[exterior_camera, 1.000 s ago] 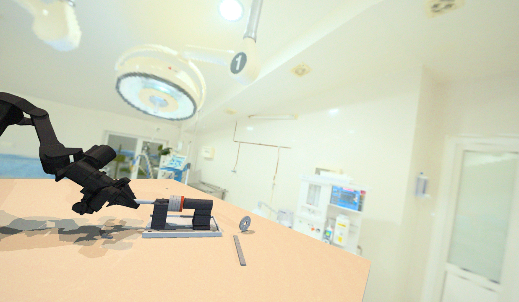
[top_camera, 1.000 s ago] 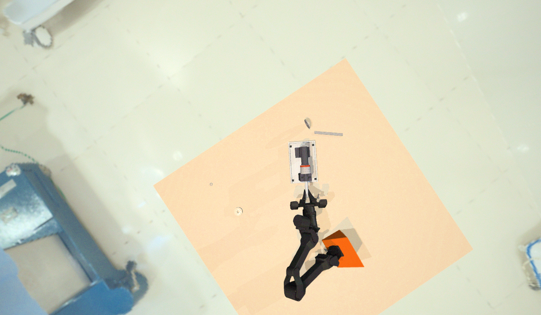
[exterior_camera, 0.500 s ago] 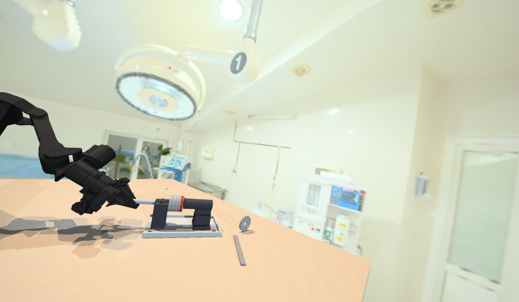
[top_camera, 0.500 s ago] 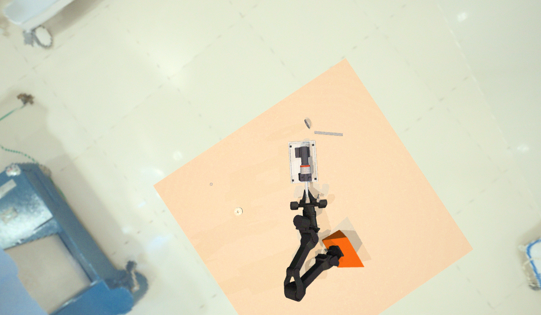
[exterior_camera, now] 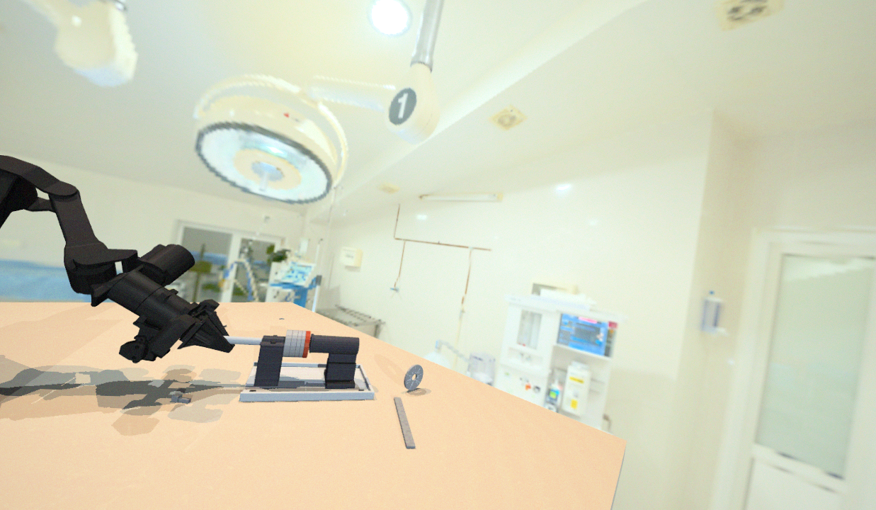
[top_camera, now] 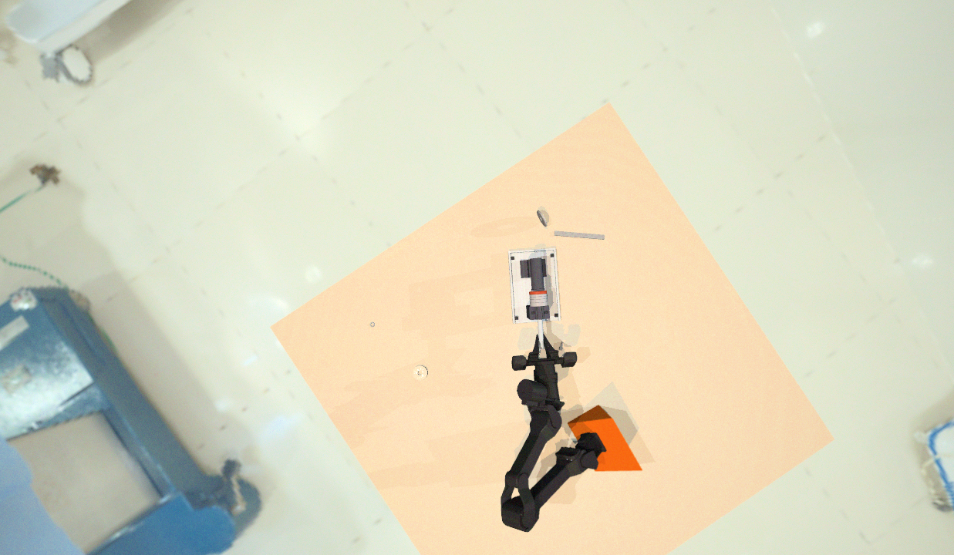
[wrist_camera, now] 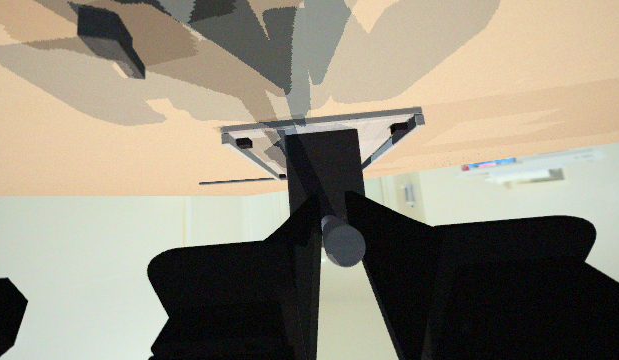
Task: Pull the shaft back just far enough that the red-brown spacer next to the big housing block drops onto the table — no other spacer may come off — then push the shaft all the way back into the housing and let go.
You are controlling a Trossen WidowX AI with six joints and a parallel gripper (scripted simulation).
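Observation:
My gripper (top_camera: 541,342) (exterior_camera: 229,342) (wrist_camera: 331,200) is shut on the light grey shaft (top_camera: 541,330) (exterior_camera: 245,340) (wrist_camera: 345,246), whose round end shows between the fingers in the wrist view. The shaft enters the dark support post (top_camera: 537,312) (exterior_camera: 270,363) (wrist_camera: 325,165). Beyond the post sit several light grey spacers (top_camera: 537,301) (exterior_camera: 294,343), then the red-brown spacer (top_camera: 537,292) (exterior_camera: 307,343), beside the big dark housing block (top_camera: 537,273) (exterior_camera: 336,344). The red-brown spacer is still up in line with them, with no clear gap to the housing. The shaft inside the stack is hidden.
The fixture stands on a pale base plate (top_camera: 513,297) (exterior_camera: 307,397). Past it are a grey disc (top_camera: 542,218) (exterior_camera: 411,377) on edge and a flat grey bar (top_camera: 579,235) (exterior_camera: 404,423). A small dark piece (exterior_camera: 181,398) (wrist_camera: 109,40) lies below the gripper. An orange object (top_camera: 619,449) is beside the arm.

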